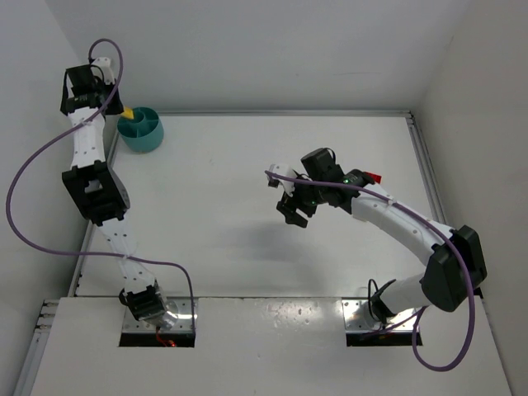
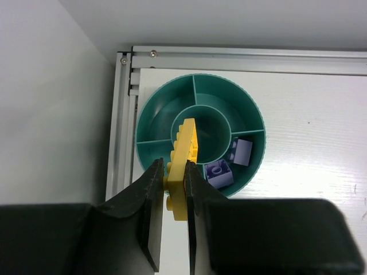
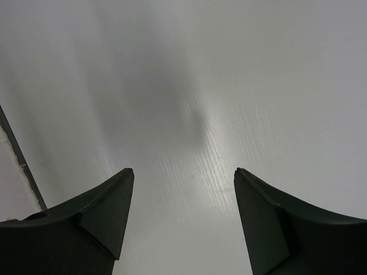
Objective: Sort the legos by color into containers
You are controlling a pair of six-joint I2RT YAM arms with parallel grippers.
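A round teal bowl point(image 1: 142, 130) with curved dividers, the container, stands in the table's far left corner. My left gripper point(image 2: 173, 167) hangs over its near rim point(image 2: 150, 150), shut on a flat yellow lego point(image 2: 184, 153) held on edge. The lego's far end reaches over the bowl's centre ring. Two pale purple legos point(image 2: 220, 173) lie in the near right compartment. From above, the yellow lego point(image 1: 129, 111) shows beside the left wrist point(image 1: 91, 91). My right gripper point(image 1: 288, 203) hovers over the middle of the table, open point(image 3: 183, 173), with only bare table between its fingers.
An aluminium rail point(image 2: 241, 57) and white walls close in the corner just behind and left of the bowl. The rail point(image 1: 425, 173) also runs along the table's right side. A purple cable point(image 1: 33, 177) loops out from the left arm.
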